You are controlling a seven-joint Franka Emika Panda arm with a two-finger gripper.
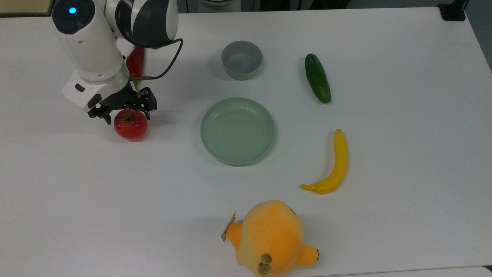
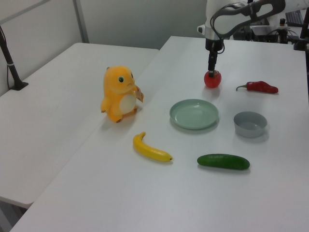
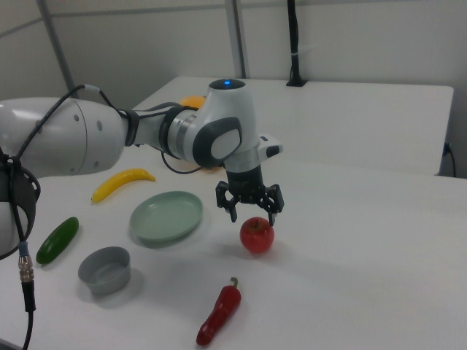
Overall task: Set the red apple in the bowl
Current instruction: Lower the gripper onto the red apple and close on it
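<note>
Bowl (image 1: 241,60) sits empty; red apple (image 1: 130,124) on table (image 1: 384,154), wide-spread jaws just above it.

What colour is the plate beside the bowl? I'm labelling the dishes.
Pale green; the plate shows it best in the top view.

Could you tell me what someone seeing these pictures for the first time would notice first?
Most likely the white robot arm reaching down with its open gripper just above the red apple on the white table. Next, the orange plush toy at the table's edge in the left view, then the pale green plate in the middle, with the grey bowl empty beyond it.
</note>
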